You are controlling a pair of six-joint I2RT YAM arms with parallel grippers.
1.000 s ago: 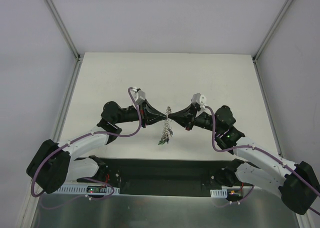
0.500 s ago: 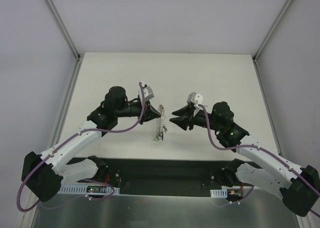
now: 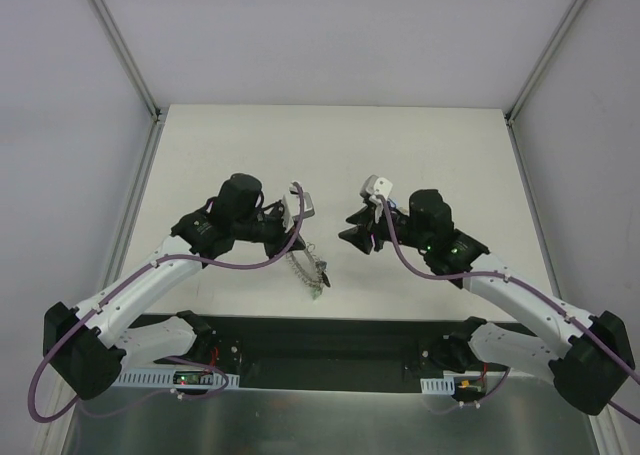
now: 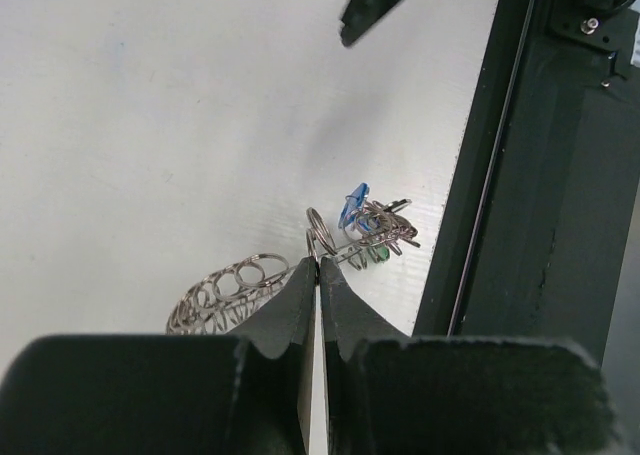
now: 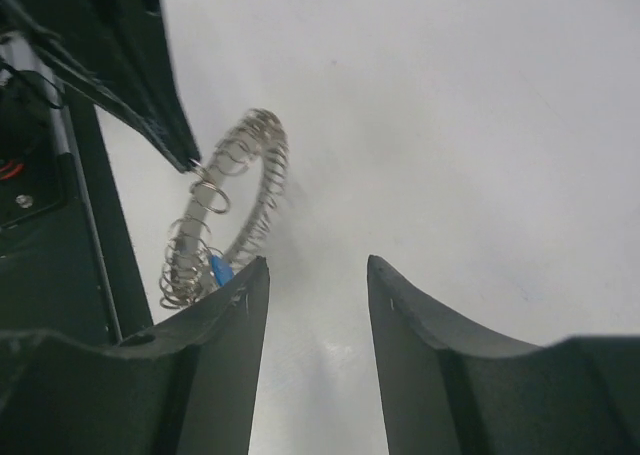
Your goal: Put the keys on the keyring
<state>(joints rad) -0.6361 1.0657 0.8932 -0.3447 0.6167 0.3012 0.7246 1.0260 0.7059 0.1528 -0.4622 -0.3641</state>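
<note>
Over the table (image 3: 420,145), near its front edge, the left gripper (image 4: 318,275) is clamped on one coil of the ring (image 4: 235,285), which hangs from it in a slack loop. The right gripper (image 5: 318,265) stands well apart with its jaws spread and nothing between them. The keys (image 4: 372,233) are bunched at the ring's low end, and blue and green heads show there. The task looks close to done, so the move probably called for is setting the ring down. That wants a slow, level descent with the left grip kept firm, so the bunch does not swing or slide off, and the right arm should stay clear. It is hard to tell whether every key is truly threaded or only tangled in the coils, how many keys there are, whether the low end touches the table, and where the ring's opening lies.
</note>
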